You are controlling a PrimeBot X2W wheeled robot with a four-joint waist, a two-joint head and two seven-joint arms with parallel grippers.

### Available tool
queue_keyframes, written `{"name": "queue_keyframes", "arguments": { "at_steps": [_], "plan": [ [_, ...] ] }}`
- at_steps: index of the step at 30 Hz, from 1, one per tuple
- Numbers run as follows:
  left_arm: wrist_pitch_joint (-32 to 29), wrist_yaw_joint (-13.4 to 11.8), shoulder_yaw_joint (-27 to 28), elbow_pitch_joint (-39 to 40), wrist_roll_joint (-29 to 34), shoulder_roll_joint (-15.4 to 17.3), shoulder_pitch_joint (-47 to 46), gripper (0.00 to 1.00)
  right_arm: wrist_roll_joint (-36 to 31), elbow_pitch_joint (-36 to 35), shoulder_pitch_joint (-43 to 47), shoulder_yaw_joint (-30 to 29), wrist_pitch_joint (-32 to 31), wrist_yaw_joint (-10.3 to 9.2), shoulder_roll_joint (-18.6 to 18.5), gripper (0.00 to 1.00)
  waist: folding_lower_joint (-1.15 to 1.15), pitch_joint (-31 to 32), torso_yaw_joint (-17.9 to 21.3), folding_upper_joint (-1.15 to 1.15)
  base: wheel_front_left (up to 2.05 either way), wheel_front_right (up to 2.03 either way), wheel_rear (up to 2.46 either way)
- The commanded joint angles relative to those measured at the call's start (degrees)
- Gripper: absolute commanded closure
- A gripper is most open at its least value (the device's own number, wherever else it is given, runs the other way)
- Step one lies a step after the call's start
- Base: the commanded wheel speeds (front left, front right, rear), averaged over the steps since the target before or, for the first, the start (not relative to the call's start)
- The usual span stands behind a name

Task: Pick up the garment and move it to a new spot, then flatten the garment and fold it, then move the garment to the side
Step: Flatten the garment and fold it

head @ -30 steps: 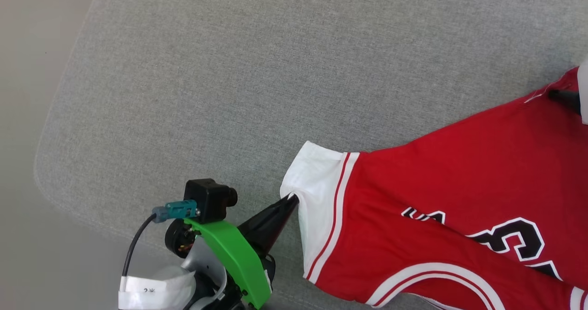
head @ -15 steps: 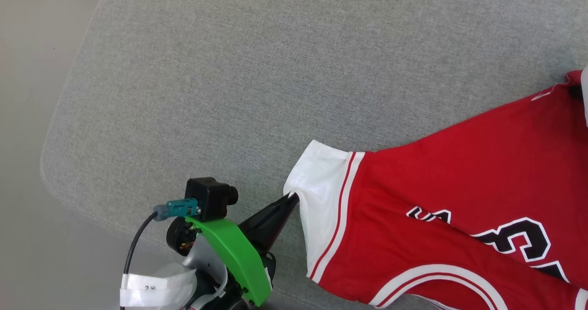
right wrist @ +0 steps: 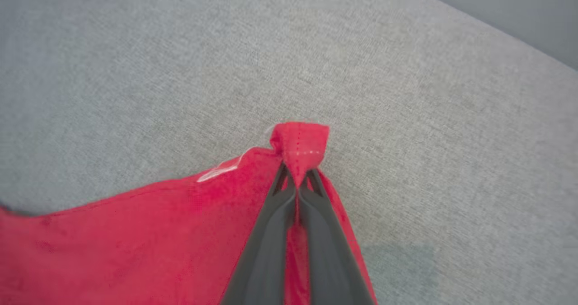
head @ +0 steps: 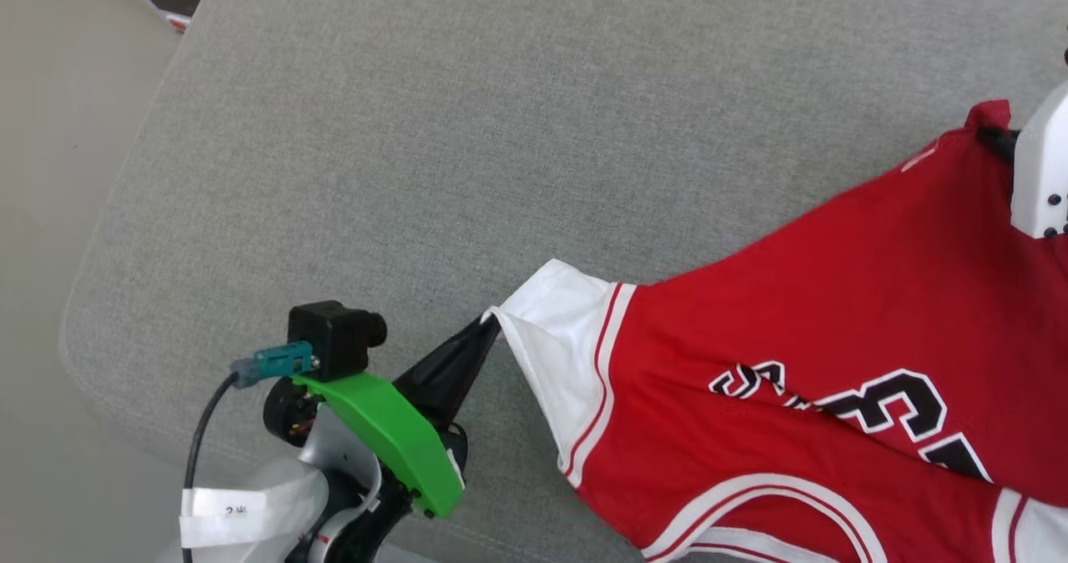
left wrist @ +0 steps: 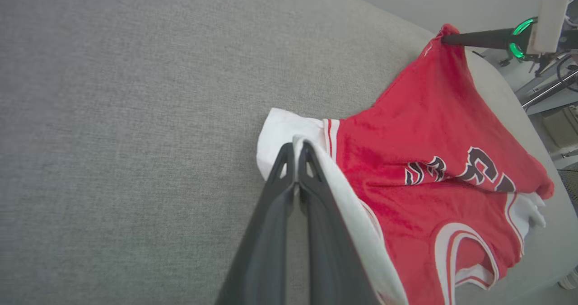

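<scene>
— At your left fingertips, what do you have?
— My left gripper point(left wrist: 296, 150) is pinched together on the edge of the white sleeve point(left wrist: 280, 129) of the garment point(left wrist: 420, 129). It is a red jersey shirt with black, white-outlined lettering.
— And your other tool?
— My right gripper point(right wrist: 298, 180) is clamped on a red corner of the same shirt, bunching it into a small peak. A thin white strip point(right wrist: 220, 172) on the hem lies near it.
— Where does the shirt lie?
— It stretches between my two grippers, red corner raised, over a grey fabric cushion point(head: 417, 146), towards the right of the head view. Beige floor point(head: 50, 171) borders the cushion's left edge.
</scene>
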State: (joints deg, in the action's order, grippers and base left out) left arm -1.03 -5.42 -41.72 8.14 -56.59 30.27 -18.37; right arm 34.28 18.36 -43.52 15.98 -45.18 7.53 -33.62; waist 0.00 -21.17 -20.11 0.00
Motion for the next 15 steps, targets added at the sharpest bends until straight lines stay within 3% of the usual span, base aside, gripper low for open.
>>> {"name": "queue_keyframes", "arguments": {
  "at_steps": [1, 7, 15],
  "plan": [
    [0.7, -0.8, 0.9, 0.2, -0.5, 0.5, -1.2, 1.0, 0.4, 0.4, 0.3, -0.1, 3.2, -0.04, -0.1, 1.0, 0.0, 3.9, 2.9, 0.0, 0.0, 0.0, 0.0],
    [2.9, -2.5, 4.4, 1.5, -1.0, 2.1, -0.8, 1.0, 2.4, 0.1, 1.3, 0.6, 12.4, -0.04, 1.0, 1.0, 0.0, 9.2, 6.4, 0.0, 0.0, 0.0, 0.0],
    [3.7, -5.1, 8.8, 4.5, -0.5, 5.4, -2.7, 1.0, 4.7, -2.3, 3.3, -0.4, 19.4, -0.04, 1.0, 1.0, 0.0, 14.2, 10.0, 0.0, 0.0, 0.0, 0.0]
  ]
}}
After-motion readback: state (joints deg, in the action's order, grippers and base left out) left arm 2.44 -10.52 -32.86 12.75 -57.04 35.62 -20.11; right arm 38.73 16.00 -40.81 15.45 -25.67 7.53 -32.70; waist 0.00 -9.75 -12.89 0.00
